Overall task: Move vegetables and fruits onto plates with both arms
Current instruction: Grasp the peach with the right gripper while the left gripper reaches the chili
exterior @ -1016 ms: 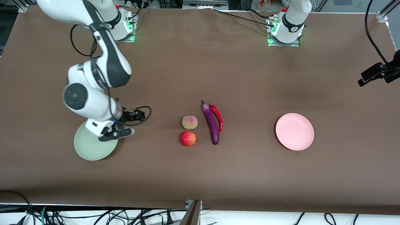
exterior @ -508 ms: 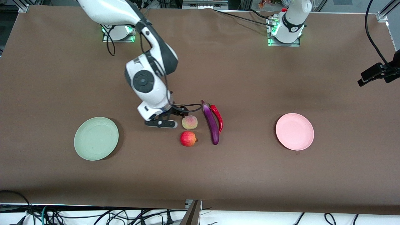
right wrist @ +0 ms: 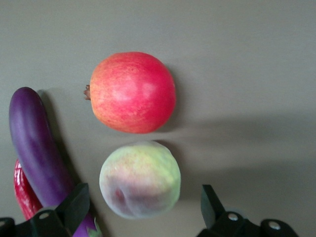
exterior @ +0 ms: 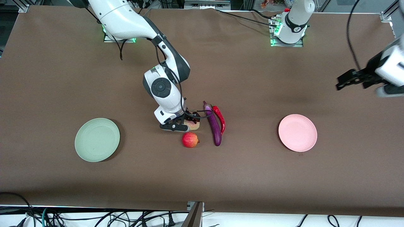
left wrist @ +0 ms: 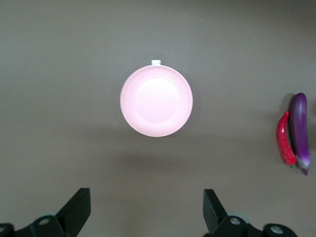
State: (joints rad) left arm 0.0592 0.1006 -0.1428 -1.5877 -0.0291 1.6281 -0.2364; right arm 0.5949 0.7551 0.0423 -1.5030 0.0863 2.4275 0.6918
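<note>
My right gripper (exterior: 181, 124) is open and low over the yellow-green peach (exterior: 195, 126), which it mostly hides in the front view. In the right wrist view the peach (right wrist: 140, 179) lies between its open fingers (right wrist: 74, 205). The red pomegranate-like fruit (exterior: 190, 139) lies just nearer the camera. The purple eggplant (exterior: 214, 124) and red chili (exterior: 220, 119) lie beside them toward the left arm's end. My left gripper (exterior: 344, 82) is open and empty, high over the table. The pink plate (exterior: 297, 132) shows in its wrist view (left wrist: 156, 100). The mint green plate (exterior: 97, 139) is toward the right arm's end.
The brown table (exterior: 252, 176) carries only these things. Black cables (exterior: 94, 217) and a metal post (exterior: 194, 214) lie along the edge nearest the camera. The arm bases stand at the edge farthest from the camera.
My right gripper has swung from over the green plate to the peach and come down over it. My left arm has come into view at its end of the table.
</note>
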